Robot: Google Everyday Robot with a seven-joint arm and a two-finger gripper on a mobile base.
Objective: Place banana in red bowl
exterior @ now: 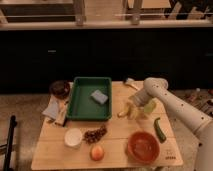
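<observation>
The small pale yellow banana (124,112) lies on the wooden table, right of the green tray. My gripper (134,110) hangs at the end of the white arm, directly over the banana's right end, with its jaws open and nothing lifted. Whether it touches the banana I cannot tell. The round orange-red bowl (143,146) stands empty near the table's front right, a short way in front of the gripper.
A yellow-green cup (150,106) stands just right of the gripper, with a dark green cucumber (159,130) in front of it. The green tray (82,107) holds a blue sponge (100,96). A white bowl (73,137), grapes (95,134), a peach-coloured fruit (97,152) and a dark glass bowl (60,89) lie to the left.
</observation>
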